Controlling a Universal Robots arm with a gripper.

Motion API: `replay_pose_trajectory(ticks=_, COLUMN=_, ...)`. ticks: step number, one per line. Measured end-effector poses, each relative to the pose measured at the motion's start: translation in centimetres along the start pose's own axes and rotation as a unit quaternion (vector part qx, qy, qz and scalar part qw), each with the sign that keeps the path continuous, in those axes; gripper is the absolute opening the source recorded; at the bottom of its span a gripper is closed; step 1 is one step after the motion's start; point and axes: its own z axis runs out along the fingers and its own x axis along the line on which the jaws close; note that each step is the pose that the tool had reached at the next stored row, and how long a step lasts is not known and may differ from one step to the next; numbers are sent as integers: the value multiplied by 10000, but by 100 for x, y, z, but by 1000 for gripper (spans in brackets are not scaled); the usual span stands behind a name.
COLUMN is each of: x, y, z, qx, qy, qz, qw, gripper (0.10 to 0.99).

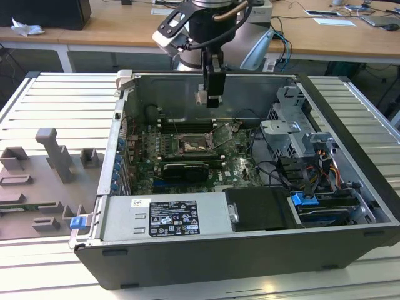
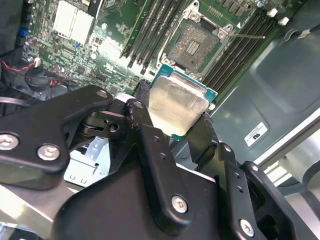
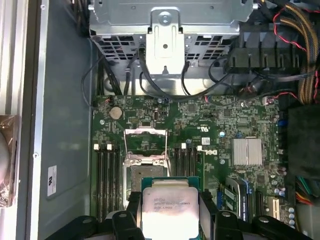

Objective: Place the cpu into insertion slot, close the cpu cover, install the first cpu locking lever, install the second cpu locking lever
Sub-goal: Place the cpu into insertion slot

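One arm, one chip: the gripper (image 1: 208, 99) hangs at the upper centre of the exterior view, above the open computer case (image 1: 187, 256), closed on the cpu (image 2: 177, 107).
Grip: in both wrist views the black fingers (image 2: 202, 135) press on opposite edges of the cpu. Its pale metal top faces the cameras, with a green border around it.
CPU position: held in the air above the motherboard (image 3: 210, 130), not yet seated.
Insertion slot (image 1: 189, 145): at the centre of the exterior view, below the gripper, its dark contact field uncovered.
CPU cover (image 3: 144, 160): swung open, standing just beside the slot.
Surroundings: long black memory slots (image 3: 107, 175) flank the slot. The case lies on a ribbed counter (image 1: 50, 278), with a grey fixture tray (image 1: 37, 181) at the exterior view's left.
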Motion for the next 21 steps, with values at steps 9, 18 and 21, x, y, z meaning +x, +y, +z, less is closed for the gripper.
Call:
replay_pose_trajectory(ticks=9, x=0, y=-1, z=8, qx=-8, qy=-39, qz=442, qw=9990, gripper=541)
replay_pose_trajectory(ticks=18, x=0, y=-1, z=13, qx=-15, qy=-72, qz=819, qw=9966, gripper=541)
replay_pose_trajectory(ticks=21, x=0, y=-1, z=15, qx=-18, qy=-84, qz=955, qw=9954, gripper=541)
